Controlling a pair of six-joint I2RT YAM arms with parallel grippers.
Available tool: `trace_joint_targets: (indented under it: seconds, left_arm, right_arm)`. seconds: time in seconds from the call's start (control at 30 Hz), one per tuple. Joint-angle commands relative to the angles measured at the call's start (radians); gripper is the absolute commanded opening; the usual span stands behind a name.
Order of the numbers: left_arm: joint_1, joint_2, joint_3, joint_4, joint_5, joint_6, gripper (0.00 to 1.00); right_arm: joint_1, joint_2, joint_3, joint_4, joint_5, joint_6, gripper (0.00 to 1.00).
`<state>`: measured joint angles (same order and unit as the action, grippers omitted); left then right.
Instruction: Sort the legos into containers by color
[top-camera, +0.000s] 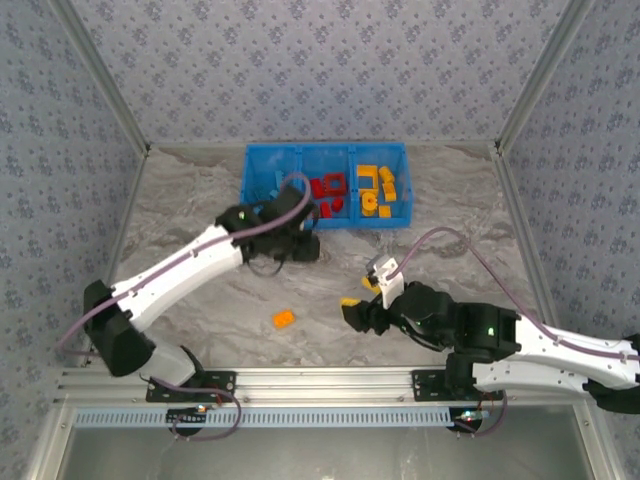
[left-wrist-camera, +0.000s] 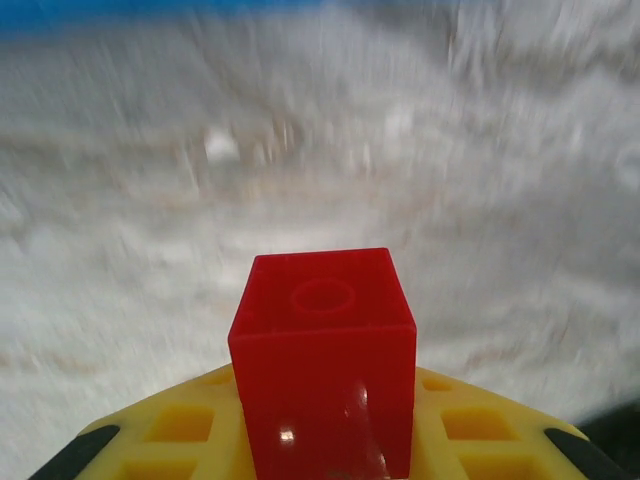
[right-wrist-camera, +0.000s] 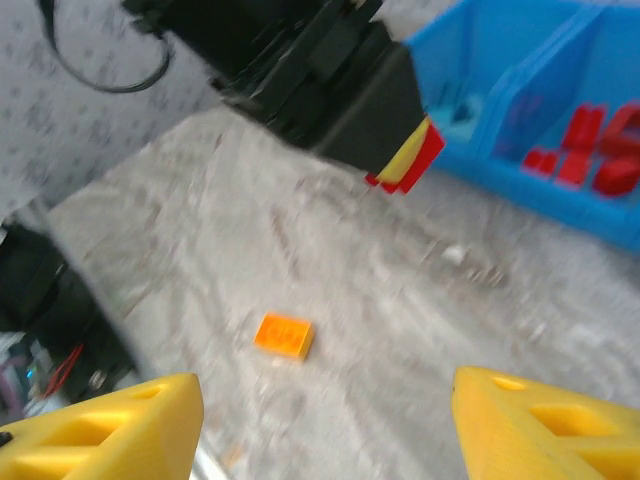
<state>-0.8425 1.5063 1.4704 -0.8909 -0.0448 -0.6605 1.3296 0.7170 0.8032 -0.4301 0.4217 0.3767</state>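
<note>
Looks glossy, smooth plastic w/ bright highlights: red brick (left-wrist-camera: 322, 360). Reads matt yellow plastic: left fingers (left-wrist-camera: 500, 425). Reads smooth blue plastic: bin (top-camera: 380, 222). Looks matt, marble-patterned: table (top-camera: 200, 190).

Bin (top-camera: 300, 148) is bright blue, with light blue legos (top-camera: 262, 190), red legos (top-camera: 328, 185) and yellow-orange legos (top-camera: 368, 180) in it, going left to right. The red brick (left-wrist-camera: 322, 360) is clamped in yellow jaws, a lone orange brick (top-camera: 283, 319) lies on the grey-white marbled tabletop (top-camera: 190, 210), and the walls (top-camera: 320, 60) have this blue-grey flowery wallpaper print.
</note>
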Motion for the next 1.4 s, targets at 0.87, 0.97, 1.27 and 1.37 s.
trace_joint_targets:
  seconds: [0.87,0.97,1.27,1.37]
  left_arm:
    - [0.221,0.988,1.022,-0.122,-0.181,0.227,0.26]
    - [0.217,1.015,1.022,-0.128,-0.207,0.220,0.25]
    - [0.201,1.058,1.025,-0.128,-0.286,0.204,0.27]
    - [0.201,1.063,1.026,-0.131,-0.286,0.201,0.32]
  right_arm:
    - [-0.209,0.221,0.115,0.075,0.296,0.047,0.70]
    - [-0.209,0.212,0.109,0.070,0.297,0.052,0.70]
    - [-0.205,0.192,0.090,0.043,0.273,0.078,0.70]
    - [-0.202,0.186,0.081,0.042,0.267,0.090,0.70]
